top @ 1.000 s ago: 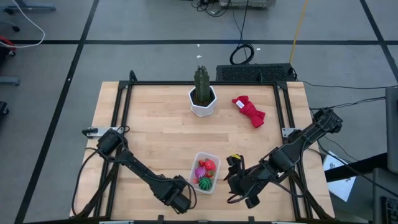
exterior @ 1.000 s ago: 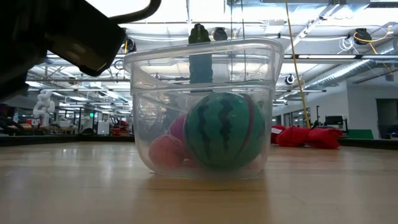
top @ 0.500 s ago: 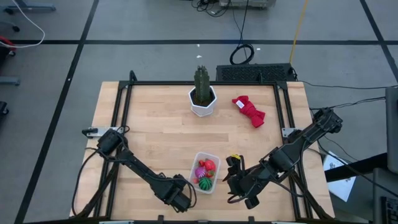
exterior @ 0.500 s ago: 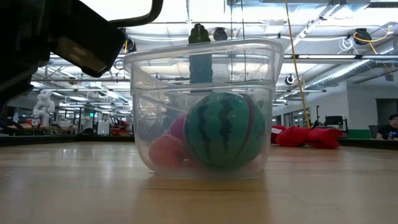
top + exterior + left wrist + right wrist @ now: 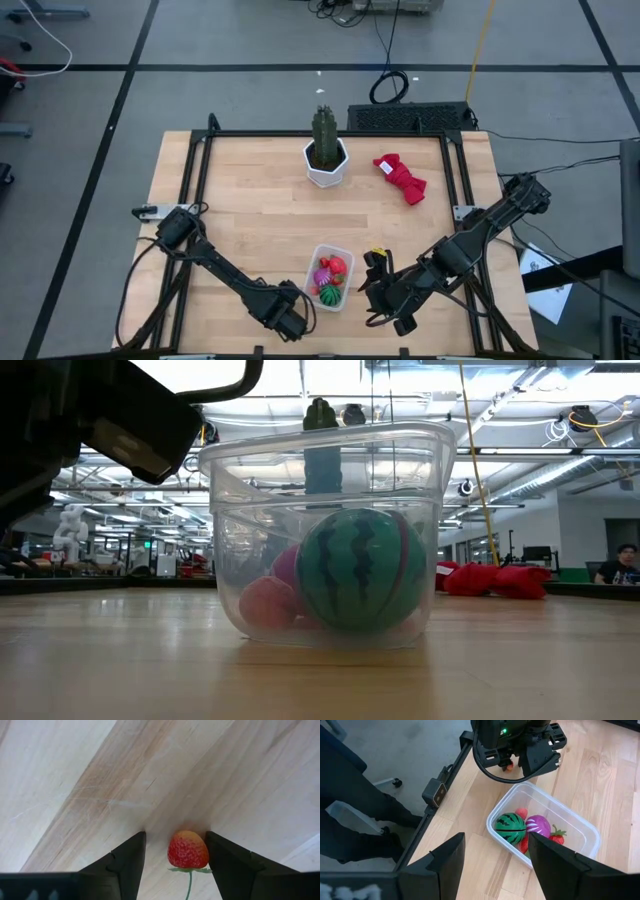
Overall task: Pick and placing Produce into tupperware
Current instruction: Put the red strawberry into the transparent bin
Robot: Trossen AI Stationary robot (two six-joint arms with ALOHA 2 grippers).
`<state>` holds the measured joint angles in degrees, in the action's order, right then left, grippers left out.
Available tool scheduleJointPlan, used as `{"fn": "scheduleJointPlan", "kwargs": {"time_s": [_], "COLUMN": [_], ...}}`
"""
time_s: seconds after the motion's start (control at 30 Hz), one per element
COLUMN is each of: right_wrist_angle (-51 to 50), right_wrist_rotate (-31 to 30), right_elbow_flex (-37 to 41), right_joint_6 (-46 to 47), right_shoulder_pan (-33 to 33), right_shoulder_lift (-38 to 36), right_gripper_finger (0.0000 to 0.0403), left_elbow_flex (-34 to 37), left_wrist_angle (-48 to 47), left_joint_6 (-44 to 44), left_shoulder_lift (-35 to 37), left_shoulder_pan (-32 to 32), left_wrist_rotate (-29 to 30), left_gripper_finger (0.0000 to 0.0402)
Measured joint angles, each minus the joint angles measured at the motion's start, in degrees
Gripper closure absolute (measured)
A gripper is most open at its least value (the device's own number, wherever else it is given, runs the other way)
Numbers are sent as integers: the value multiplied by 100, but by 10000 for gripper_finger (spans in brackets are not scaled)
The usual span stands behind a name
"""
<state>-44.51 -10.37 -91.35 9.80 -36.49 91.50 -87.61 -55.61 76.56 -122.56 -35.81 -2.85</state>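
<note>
My left claw (image 5: 175, 857) sits low at the counter's (image 5: 250, 220) six o'clock edge, fingers parted around a small red strawberry (image 5: 187, 851) that lies on the wood between them. At its three o'clock stands the clear plastic rectangular tupperware (image 5: 331, 277), holding the green striped ball (image 5: 510, 826), a purple piece (image 5: 538, 826) and red bits. My right claw (image 5: 495, 855) hangs open at four o'clock, gripping nothing.

A strawberry (image 5: 187, 851) lies between the left claw's (image 5: 175, 862) fingers, beside the tupperware (image 5: 330, 277).
</note>
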Motion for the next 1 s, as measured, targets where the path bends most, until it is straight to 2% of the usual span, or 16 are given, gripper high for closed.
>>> {"fn": "scheduleJointPlan", "kwargs": {"time_s": [0.53,0.63,0.87,1.0], "right_wrist_angle": [-2,-2,-2,-2], "right_wrist_rotate": [1,0,1,2], "right_elbow_flex": [-2,-2,-2,-2], "right_joint_6": [0,0,2,0], "right_shoulder_pan": [0,0,0,0], "right_shoulder_lift": [0,0,0,0], "right_gripper_finger": [193,193,193,193], "left_elbow_flex": [-4,-4,-7,-7], "left_wrist_angle": [31,32,15,11], "left_joint_6": [60,73,91,89], "left_shoulder_lift": [0,0,0,2], "left_shoulder_pan": [0,1,2,2], "left_wrist_rotate": [-4,-5,0,0], "left_gripper_finger": [195,212,283,302]}}
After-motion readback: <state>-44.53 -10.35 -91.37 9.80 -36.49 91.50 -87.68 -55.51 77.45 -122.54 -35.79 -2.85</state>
